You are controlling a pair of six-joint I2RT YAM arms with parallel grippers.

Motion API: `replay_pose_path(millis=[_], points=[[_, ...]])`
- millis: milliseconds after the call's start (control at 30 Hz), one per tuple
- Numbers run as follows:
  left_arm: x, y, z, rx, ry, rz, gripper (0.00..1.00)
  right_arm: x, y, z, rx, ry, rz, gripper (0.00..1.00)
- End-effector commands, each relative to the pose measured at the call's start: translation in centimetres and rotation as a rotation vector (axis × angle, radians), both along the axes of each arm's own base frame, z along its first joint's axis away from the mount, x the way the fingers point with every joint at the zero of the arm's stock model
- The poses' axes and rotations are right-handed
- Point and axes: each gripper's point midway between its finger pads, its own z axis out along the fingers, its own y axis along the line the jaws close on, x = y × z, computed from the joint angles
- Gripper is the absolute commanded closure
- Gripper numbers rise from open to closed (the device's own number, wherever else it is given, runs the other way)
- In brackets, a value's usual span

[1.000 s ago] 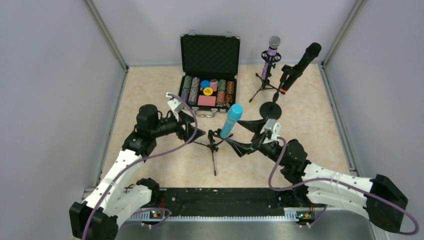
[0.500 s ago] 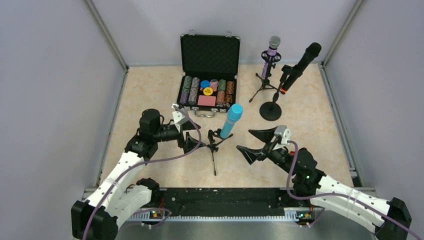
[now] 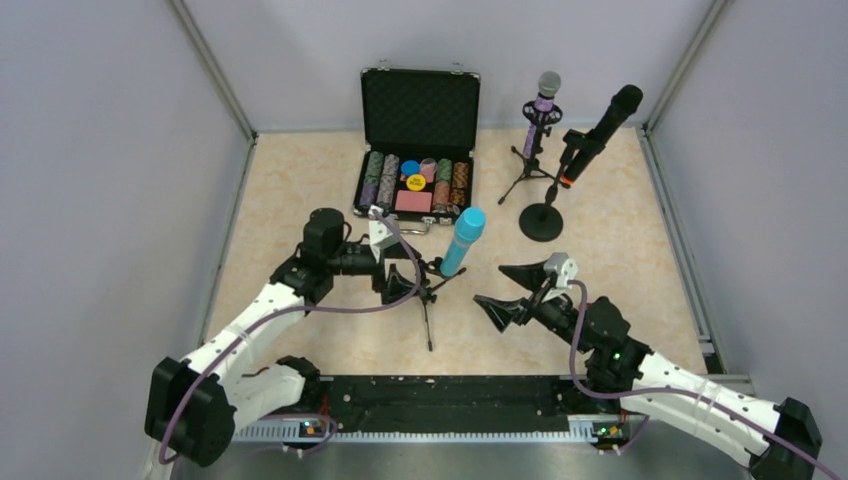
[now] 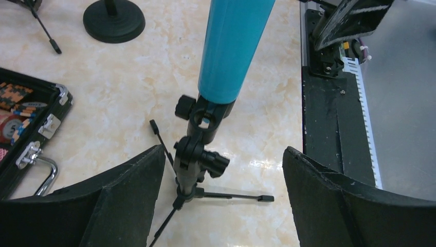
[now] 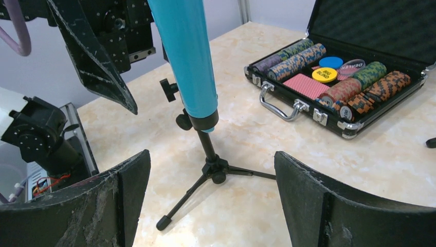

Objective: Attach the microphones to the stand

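A turquoise microphone (image 3: pixel 462 240) sits tilted in the clip of a small black tripod stand (image 3: pixel 428 292) at mid-table. My left gripper (image 3: pixel 398 268) is open just left of that stand; in the left wrist view the stand's clamp (image 4: pixel 198 149) stands between the spread fingers of this gripper (image 4: pixel 223 150), nearer the left one, apart from both. My right gripper (image 3: pixel 490 283) is open to the stand's right, holding nothing; its wrist view shows the microphone (image 5: pixel 187 62) and tripod (image 5: pixel 213 167) ahead. At the back a purple microphone (image 3: pixel 543 105) and a black microphone (image 3: pixel 598 130) each sit on a stand.
An open black case of poker chips (image 3: pixel 418 150) lies behind the tripod, its handle toward it. The black microphone's round stand base (image 3: pixel 541 222) sits at the right rear. The tripod's legs (image 3: pixel 428 325) spread toward the near edge. Grey walls enclose the table.
My left gripper has moved right and is still open around the tripod stand's clamp. My right gripper drew back from the stand toward the near right, and is still moving.
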Motion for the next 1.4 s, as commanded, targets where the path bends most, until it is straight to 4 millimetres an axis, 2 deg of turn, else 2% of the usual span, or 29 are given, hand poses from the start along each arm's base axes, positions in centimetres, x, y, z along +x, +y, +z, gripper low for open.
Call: replay_pose_path(millis=[0, 233, 600, 767, 900, 1067, 1233, 1367], points=[[1.3, -1.7, 3.1, -0.035, -0.125, -0.026, 0.12, -0.2, 0.5, 0.3, 0.016, 0.002, 0.022, 0.12], [2.3, -2.8, 2.4, -0.011, -0.123, 0.004, 0.12, -0.5, 1.3, 0.2, -0.012, 0.008, 0.061, 0.12], [3.8, -2.9, 0.4, 0.029, -0.114, 0.068, 0.19, -0.4, 1.4, 0.3, -0.033, -0.014, 0.061, 0.11], [4.2, -3.0, 0.1, 0.035, -0.113, 0.08, 0.26, -0.3, 1.5, 0.3, -0.039, -0.017, 0.063, 0.11], [4.1, -3.3, -0.4, 0.048, -0.094, 0.051, 0.42, -0.3, 1.6, 0.4, -0.045, -0.022, 0.066, 0.1], [3.8, -3.5, -1.2, 0.08, -0.02, 0.02, 0.72, -0.3, 1.6, 0.4, -0.061, -0.03, 0.066, 0.1], [3.5, -3.7, -0.9, 0.086, 0.018, 0.002, 0.99, -0.2, 1.7, 0.6, -0.065, -0.038, 0.067, 0.1], [3.6, -3.6, 0.2, 0.07, -0.014, 0.01, 1.0, -0.2, 1.9, 0.5, -0.075, -0.044, 0.073, 0.1]])
